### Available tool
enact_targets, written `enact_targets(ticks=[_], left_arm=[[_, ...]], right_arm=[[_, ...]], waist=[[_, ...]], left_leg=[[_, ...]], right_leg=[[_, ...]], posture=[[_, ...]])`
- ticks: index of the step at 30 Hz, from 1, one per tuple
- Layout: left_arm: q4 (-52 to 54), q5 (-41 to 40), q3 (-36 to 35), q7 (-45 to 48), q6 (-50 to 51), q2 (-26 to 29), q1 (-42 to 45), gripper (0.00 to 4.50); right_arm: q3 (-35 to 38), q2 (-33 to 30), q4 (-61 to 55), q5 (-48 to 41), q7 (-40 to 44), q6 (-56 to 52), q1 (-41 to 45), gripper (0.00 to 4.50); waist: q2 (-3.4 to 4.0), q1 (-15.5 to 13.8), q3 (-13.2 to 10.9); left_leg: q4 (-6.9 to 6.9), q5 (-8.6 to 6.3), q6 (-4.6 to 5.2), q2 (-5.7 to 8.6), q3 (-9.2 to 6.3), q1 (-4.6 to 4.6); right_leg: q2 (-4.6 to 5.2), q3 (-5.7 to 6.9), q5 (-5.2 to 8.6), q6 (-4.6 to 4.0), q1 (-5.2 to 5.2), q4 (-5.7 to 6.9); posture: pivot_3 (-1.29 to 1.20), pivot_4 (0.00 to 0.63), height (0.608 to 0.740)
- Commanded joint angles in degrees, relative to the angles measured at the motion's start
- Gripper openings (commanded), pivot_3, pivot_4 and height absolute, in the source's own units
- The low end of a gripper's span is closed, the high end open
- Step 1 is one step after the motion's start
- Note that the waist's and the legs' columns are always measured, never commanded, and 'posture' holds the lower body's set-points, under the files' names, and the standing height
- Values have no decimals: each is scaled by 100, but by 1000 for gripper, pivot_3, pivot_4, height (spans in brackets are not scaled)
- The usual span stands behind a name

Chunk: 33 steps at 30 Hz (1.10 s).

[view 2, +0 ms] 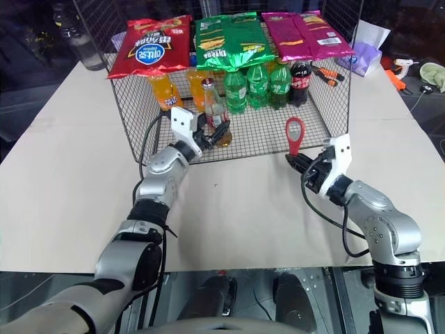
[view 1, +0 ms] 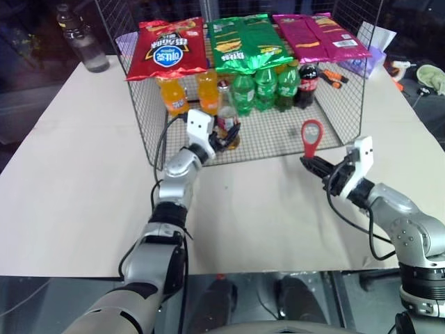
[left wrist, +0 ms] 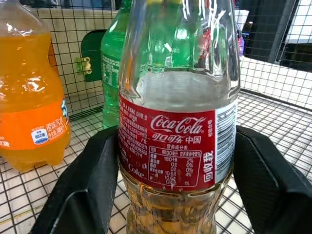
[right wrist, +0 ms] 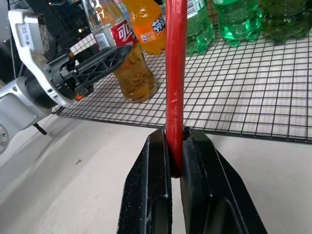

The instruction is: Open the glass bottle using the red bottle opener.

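Step in hand: securing the glass bottle (left wrist: 178,146) with the left tool (view 2: 212,131) so the cap can be levered off; my reading is that the grip is being taken, not yet finished.
Glass bottle: upright on the wire floor of the mesh basket (view 1: 327,136), near its open front edge, just in front of the orange soda bottles (view 1: 189,92) and beside the green soda bottles (view 1: 263,87).
Left tool: spread, one finger on each side of the red-and-white label (left wrist: 168,146); in the left wrist view both fingers (left wrist: 90,185) sit at or very near the glass, and I cannot tell whether they press it.
Red bottle opener (view 1: 311,138): held upright over the table (view 1: 83,174), ring head up, well apart from the bottle.
Right tool (right wrist: 176,170): pressed together, pinching the opener's handle at its lower end.
Doing it well: close squarely on the labelled body, low enough that the neck and cap (view 2: 206,83) stay free.
Keep upright: the bottle stands on mesh wire, so an uneven squeeze could tip it into its neighbours.
Next need: the opener has to come across and settle its ring under the cap's edge.
Risk: glass is slick, so a loose hold may let it twist when levered.
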State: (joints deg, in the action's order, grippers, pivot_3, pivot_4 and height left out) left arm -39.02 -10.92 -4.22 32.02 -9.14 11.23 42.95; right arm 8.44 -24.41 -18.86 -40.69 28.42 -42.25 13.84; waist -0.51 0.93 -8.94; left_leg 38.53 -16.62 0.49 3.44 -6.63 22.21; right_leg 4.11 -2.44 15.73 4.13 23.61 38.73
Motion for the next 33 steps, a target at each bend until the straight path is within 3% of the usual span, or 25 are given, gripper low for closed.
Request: enact_targets(ticks=[1,8,14,20,25,33], left_arm=[[80,-50,-50,15,-141,-42,140,2752],[1094,-314,-27,345,115,17,-325,2752],[3604,-748,7,490,1347,501,-1308,2752],[5355,-1176,132,476,2482,897,-2336,2752],[5834,-1187,331,423,2700,877,-2867,2752],[5535,-923,441,483,2195,802,-3278,2752]], right_arm=[[-27,16,-203,-8,56,119,33,0],[-93,39,-227,23,22,140,19,0],[-37,22,-246,41,13,161,-31,0],[-43,34,-252,95,18,210,11,0],[-142,80,-195,222,12,308,119,0],[-168,76,-155,324,67,400,107,0]], waist=[[0,0,0],[0,6,0],[1,79,0],[3,102,1],[3,95,1],[4,91,2]], left_leg=[[0,0,0,0,0,0],[1,0,0,0,0,6],[8,0,-1,-6,-4,36],[16,0,-1,-5,-4,36],[23,0,-1,-6,-6,36],[27,0,-1,-6,-6,34]], right_leg=[[0,0,0,0,0,0],[1,-1,0,0,6,0],[0,-1,0,0,36,7],[2,-1,0,0,31,10],[-1,1,0,0,29,14],[-1,2,0,0,26,15]], posture=[[0,150,740],[0,150,740],[0,150,740],[0,150,740],[0,150,740],[0,150,740]])
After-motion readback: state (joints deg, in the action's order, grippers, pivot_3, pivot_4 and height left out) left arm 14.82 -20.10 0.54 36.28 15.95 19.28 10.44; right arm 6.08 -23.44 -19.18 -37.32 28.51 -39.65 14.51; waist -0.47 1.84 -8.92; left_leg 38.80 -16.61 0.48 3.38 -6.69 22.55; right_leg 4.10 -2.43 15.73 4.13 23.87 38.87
